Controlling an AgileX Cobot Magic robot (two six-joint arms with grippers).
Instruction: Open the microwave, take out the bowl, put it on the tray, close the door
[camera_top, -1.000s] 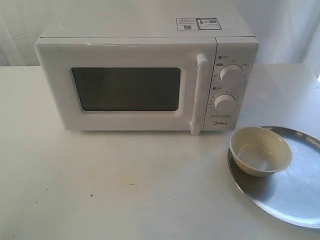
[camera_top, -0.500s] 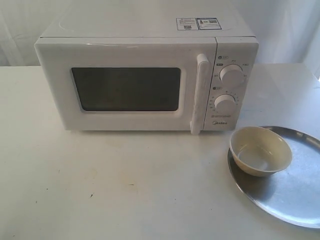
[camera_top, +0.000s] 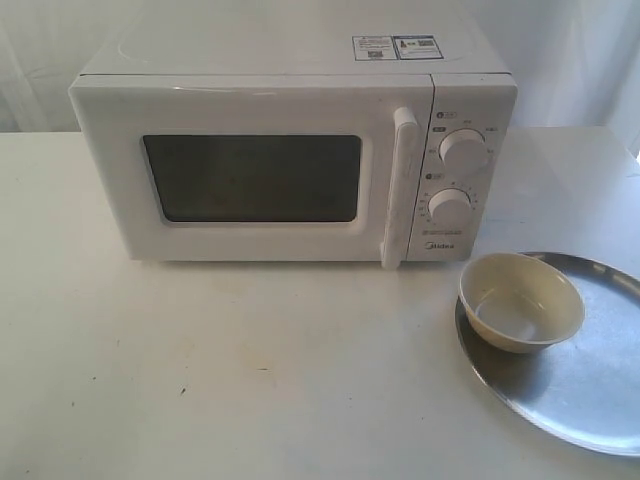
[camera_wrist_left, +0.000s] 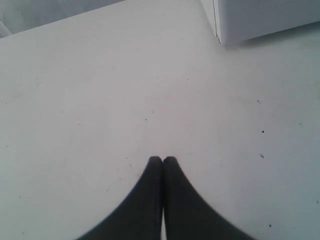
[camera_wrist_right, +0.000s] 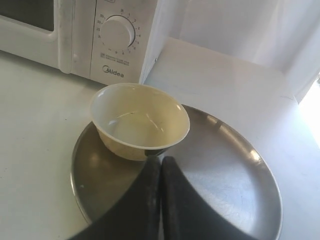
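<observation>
Lower right of exterior frame: bowl (camera_top: 521, 301) sits on tray (camera_top: 590, 400), near its left rim. Upper left: door (camera_top: 250, 175) flush shut. Nearer arm's right gripper (camera_wrist_right: 160, 161) pressed together, empty, bowl straight ahead of tips, contact unclear. Over worktop (camera_wrist_left: 100, 100), left gripper (camera_wrist_left: 162, 160) pressed together, empty, well apart from bowl. Task looks finished.

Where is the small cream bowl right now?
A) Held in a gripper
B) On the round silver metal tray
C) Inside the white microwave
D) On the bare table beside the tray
B: the small cream bowl sits on the round silver metal tray, near its rim on the microwave side, and the white microwave door is shut.
</observation>
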